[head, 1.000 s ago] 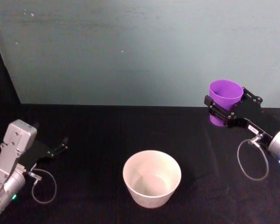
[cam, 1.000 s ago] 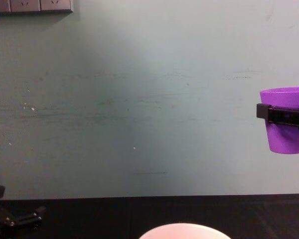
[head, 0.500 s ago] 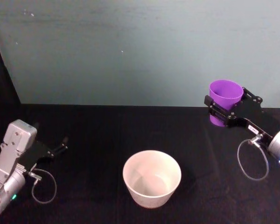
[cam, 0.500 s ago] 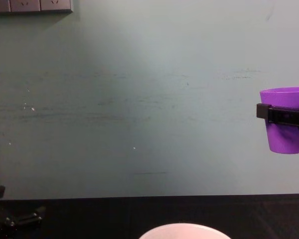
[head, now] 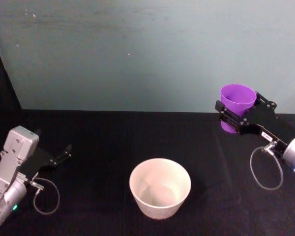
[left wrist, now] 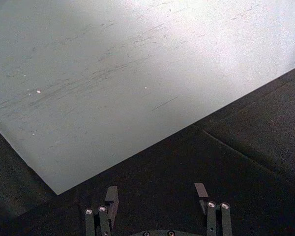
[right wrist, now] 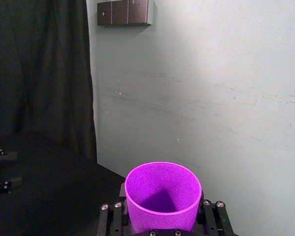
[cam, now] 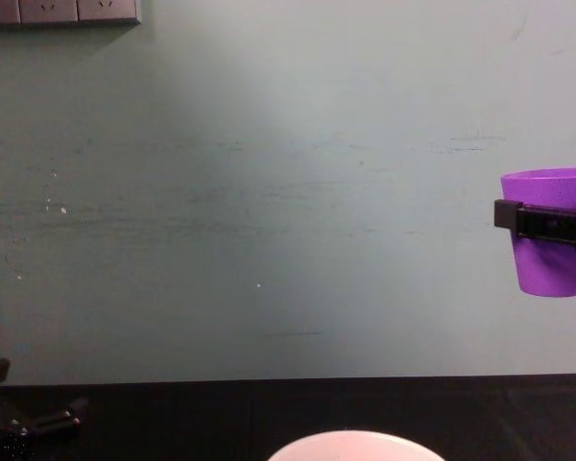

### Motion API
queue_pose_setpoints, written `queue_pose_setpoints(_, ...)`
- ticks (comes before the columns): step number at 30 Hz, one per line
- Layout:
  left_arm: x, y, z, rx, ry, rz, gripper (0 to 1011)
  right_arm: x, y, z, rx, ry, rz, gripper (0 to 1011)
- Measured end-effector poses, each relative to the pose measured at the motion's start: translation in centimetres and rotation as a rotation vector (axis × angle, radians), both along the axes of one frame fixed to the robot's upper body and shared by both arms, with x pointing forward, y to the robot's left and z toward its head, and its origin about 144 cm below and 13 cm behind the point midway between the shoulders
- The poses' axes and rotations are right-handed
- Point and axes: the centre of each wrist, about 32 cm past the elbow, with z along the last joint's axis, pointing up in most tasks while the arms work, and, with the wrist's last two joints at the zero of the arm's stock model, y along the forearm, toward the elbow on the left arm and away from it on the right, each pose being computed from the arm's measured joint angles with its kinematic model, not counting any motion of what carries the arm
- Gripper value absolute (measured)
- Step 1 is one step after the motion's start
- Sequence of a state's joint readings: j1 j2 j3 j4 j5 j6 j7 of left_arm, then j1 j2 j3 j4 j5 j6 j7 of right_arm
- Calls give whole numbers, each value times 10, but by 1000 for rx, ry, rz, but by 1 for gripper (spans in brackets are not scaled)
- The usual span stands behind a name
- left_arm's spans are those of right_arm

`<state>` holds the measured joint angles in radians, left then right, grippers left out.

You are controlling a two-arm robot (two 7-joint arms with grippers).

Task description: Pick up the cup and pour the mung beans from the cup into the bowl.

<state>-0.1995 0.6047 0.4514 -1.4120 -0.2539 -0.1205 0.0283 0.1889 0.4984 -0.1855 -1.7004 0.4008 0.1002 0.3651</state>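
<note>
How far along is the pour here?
Done: the right gripper holds the cup off the table. In hand: cup upright, to the right of the bowl. Left: move over it and tip; the bowl looks empty. Left gripper parked, open, at the table's left.

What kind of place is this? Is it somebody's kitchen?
Probably a robot test room, not a kitchen. There is a black-covered table, a bare wall with a socket plate, and a right gripper holding a purple cup. A bowl stands nearby, and the left gripper is open.
</note>
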Motion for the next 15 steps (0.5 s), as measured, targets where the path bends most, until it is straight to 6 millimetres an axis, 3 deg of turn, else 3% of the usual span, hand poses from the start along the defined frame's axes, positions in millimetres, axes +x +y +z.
queue_pose_setpoints(15, 0, 0, 0, 0, 0, 0, 1003, 0, 0, 0, 0, 0, 0, 743)
